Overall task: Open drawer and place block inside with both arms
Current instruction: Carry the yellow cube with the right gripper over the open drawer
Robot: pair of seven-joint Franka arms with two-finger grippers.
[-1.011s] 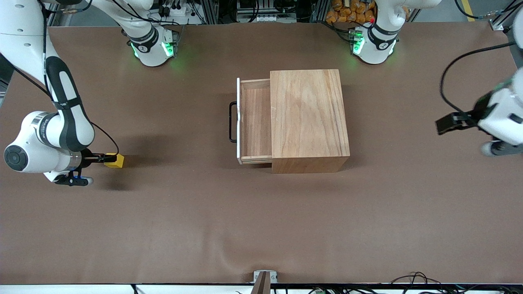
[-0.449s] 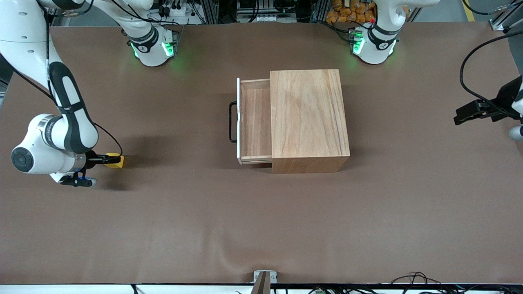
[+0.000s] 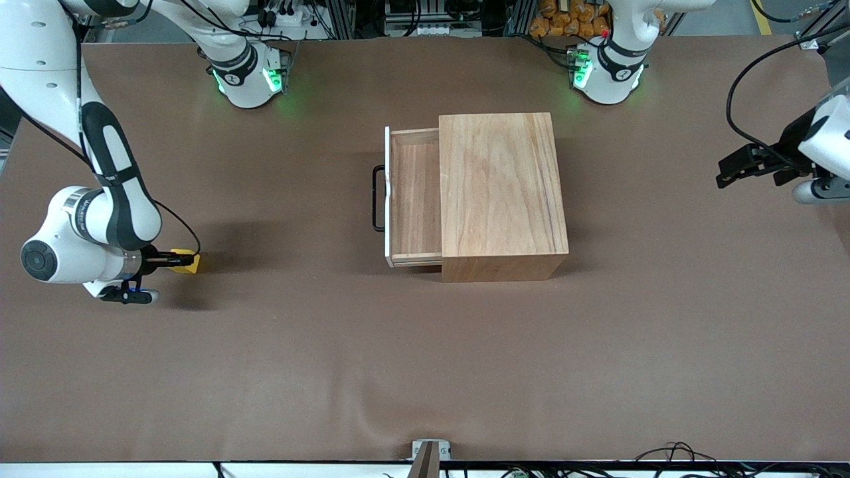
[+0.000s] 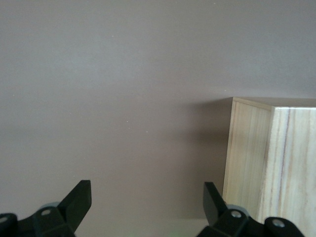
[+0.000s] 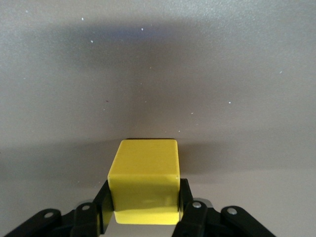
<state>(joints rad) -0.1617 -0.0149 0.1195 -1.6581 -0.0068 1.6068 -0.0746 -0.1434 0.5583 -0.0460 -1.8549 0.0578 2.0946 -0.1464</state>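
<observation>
Atop brown desk (image 3: 425, 372), wooden box (image 3: 501, 192) with drawer (image 3: 413, 196) pulled open. Over the left arm's end, left gripper (image 4: 147, 207), fingers spread, empty. At the right arm's end, right gripper (image 5: 143, 207), fingers clamping block (image 3: 186, 261) by side faces: seemingly light, rigid, smooth.

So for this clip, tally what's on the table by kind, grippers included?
Wooden box with open drawer: 1
Yellow block: 1
Grippers: 2, right gripper shut on the block, left gripper open over the table's left-arm end
Total: 4
</observation>
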